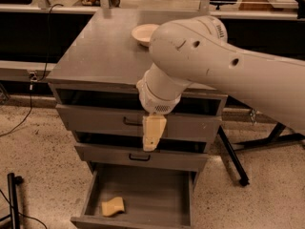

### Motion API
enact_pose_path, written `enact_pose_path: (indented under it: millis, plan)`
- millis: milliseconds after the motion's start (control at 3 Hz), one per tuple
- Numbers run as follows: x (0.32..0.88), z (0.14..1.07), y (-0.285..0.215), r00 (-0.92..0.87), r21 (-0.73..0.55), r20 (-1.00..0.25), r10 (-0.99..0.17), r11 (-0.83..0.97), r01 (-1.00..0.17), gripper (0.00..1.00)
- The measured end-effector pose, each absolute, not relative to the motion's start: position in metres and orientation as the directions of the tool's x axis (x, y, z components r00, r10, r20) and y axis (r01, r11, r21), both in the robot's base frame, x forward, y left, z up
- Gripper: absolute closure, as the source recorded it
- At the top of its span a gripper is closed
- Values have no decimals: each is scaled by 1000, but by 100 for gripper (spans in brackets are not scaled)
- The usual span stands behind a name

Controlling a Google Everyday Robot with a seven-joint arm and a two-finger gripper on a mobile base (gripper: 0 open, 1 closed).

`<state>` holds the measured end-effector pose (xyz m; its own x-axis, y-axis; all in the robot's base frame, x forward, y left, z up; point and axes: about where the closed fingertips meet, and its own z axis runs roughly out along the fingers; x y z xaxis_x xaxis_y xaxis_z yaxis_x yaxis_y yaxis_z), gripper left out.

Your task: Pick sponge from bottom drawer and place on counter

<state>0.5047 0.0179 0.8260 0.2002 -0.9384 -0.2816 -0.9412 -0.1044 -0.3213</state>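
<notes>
Nothing done yet: sponge (113, 206) sits front-left in bottom drawer (152, 189), gripper (153, 135) hangs above that drawer w/o it, grip state can't tell; pick + tabletop (102, 56) placing left.

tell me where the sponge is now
Camera view: the sponge lies in the front left corner of the open bottom drawer; the gripper hangs higher, before the cabinet front.

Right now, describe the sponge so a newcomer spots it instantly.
Find the grey cabinet with a bowl on its counter; its bottom drawer is open. The sponge lies at that drawer's front left. Unlike the yellowish gripper hanging before the top drawer, it is a wavy-sided block lying flat.
</notes>
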Motion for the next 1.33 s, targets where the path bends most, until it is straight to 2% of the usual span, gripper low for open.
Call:
enact_pose_path:
  millis: [333, 667, 1333]
  plan:
    - [499, 779, 77, 382, -328, -241, -892, -295, -897, 0]
    - [488, 722, 130, 583, -363, -186, -791, -496, -789, 0]
    - [491, 712, 142, 626, -357, -177, -760, -543, -760, 0]
